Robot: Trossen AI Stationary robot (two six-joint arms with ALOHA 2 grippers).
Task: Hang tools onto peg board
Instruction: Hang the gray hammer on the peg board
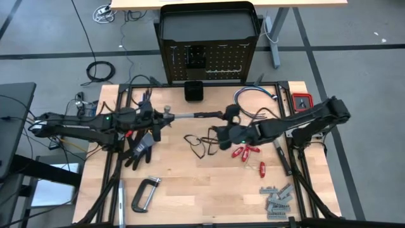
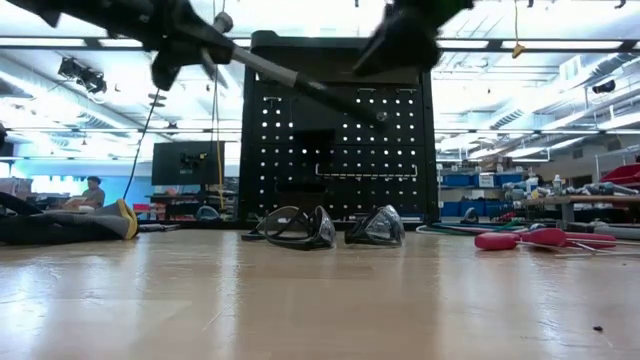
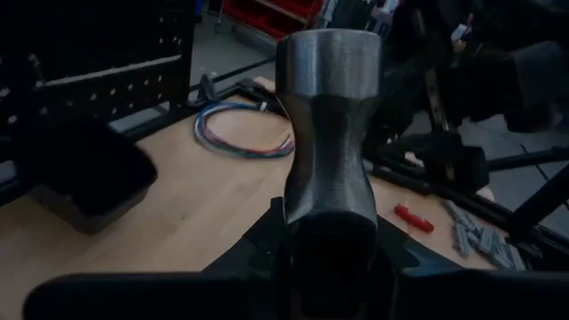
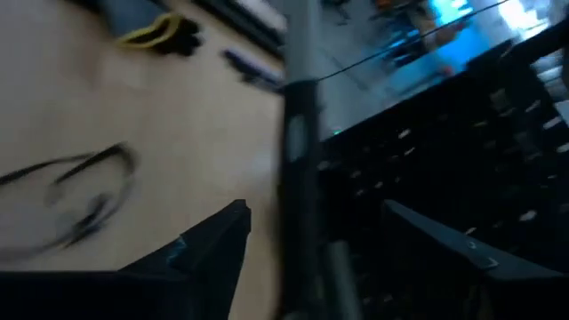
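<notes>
Gripping the hammer (image 1: 190, 115) by its steel head, our left gripper (image 1: 156, 118) holds it above the counter (image 1: 209, 190), the handle sloping down toward our right gripper (image 1: 226, 116). In the right wrist view that gripper's fingers (image 4: 213, 244) stand spread on either side of the handle, apparently not touching it, though the blur leaves us unsure. Below the hammer lie the glasses (image 1: 199, 144); red-handled drivers (image 1: 245, 152) sit just right of them, a black glove (image 1: 140, 147) to the left. Nearer the front edge rest the C-clamp (image 1: 145, 194) and grey metal pieces (image 1: 276, 201). Behind the counter stands the peg board (image 1: 209, 62), a small black box (image 1: 193, 90) before it.
</notes>
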